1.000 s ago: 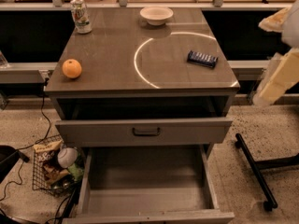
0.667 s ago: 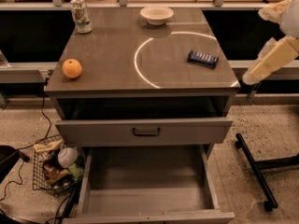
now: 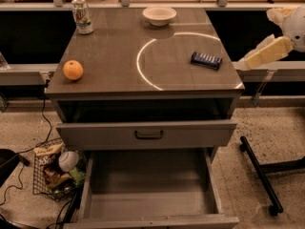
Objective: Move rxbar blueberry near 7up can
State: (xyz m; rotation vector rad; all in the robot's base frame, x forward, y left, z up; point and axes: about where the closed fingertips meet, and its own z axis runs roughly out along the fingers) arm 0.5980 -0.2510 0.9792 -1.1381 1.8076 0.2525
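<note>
Rightward, pincer (image 3: 245,64) just off table (image 3: 114,51) edge

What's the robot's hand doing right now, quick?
Hand: right of the table, open; the rxbar blueberry lies on the table, not held.

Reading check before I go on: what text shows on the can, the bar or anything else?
No text can be read.
On the can: green label, too blurred.
On the bar: pale marks, too small.
On the bag in the floor basket: print blurred.
On the gripper, just right of the table: none.
</note>
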